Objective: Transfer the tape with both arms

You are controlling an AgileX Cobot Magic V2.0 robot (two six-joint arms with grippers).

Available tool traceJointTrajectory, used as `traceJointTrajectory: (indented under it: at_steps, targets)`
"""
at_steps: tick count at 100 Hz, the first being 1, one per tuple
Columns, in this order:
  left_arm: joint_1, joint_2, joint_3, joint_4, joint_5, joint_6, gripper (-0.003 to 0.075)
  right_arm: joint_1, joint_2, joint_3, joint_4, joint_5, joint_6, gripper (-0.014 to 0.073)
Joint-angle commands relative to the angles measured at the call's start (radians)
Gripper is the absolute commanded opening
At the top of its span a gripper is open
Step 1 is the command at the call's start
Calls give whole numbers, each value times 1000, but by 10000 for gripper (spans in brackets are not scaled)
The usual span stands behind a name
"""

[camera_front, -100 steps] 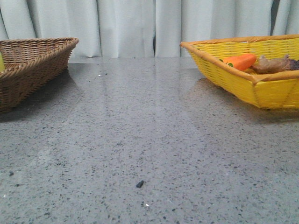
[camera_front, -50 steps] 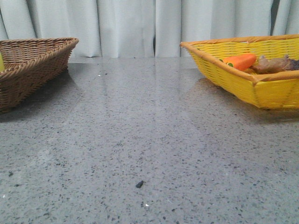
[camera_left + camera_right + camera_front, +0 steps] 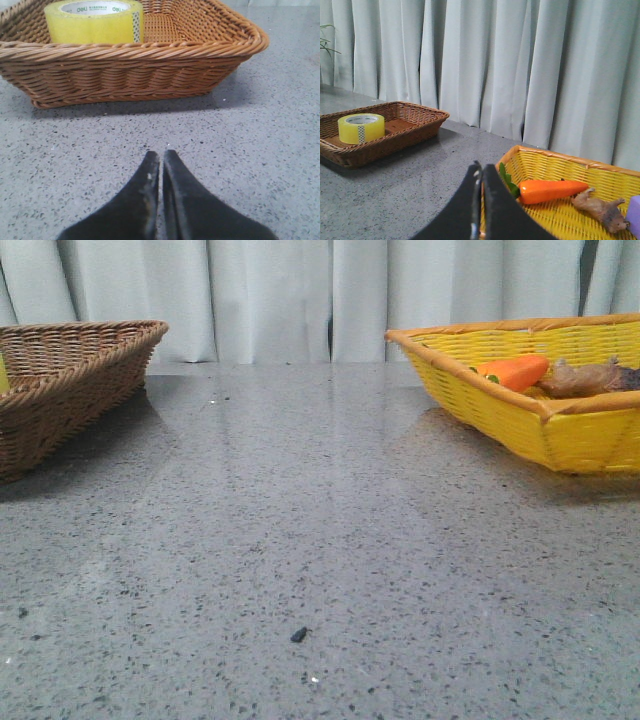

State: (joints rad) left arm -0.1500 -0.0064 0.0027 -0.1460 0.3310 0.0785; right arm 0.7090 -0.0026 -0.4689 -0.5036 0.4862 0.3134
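- The tape [image 3: 93, 21] is lying flat inside the brown basket [image 3: 150, 65].
- The left gripper [image 3: 161, 165] is hovering over the table [image 3: 260, 150], jaws together.
- The right gripper [image 3: 480, 176] is keeping its jaws together by the yellow basket [image 3: 555, 162].

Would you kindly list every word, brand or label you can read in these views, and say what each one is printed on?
"deli": on the white inner core of the tape, which sits in the brown wicker basket.
Smaller print beside "deli" on the core: too small to read.
Checkered strip on the tape's side: a pattern, no legible text.
Nothing else carries writing.

yellow tape [image 3: 93, 22], checkered label; brown basket [image 3: 150, 65]; speckled grey table [image 3: 320, 540]
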Motion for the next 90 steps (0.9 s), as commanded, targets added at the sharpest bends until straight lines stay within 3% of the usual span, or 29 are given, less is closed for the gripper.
traceJointTrajectory:
  at_steps: [1,30,37,48,66,76,90]
  targets:
    - [3,-28,9,-3,-48,-10,-21,-1,16,-23,-28,-65,-8,-67]
    - [3,-28,9,-3,-48,-10,-21,-46,16,-2,-45,-23,-8,-67]
    - [3,-28,9,-3,-48,-10,-21,-112,16,35,-42,-6,-8,-67]
    - [3,-28,9,-3,-48,-10,-21,-271,16,128,63,-60,-8,-67]
    - [3,-28,9,-3,-48,-10,-21,-547,16,385,168,-379,-8,-67]
    - [3,-28,9,-3,-48,-10,-21,-640,16,503,173,-521,-8,-67]
    - [3,-28,9,-3,-48,-10,-21,-681,14,500,173,-422,-8,-67]
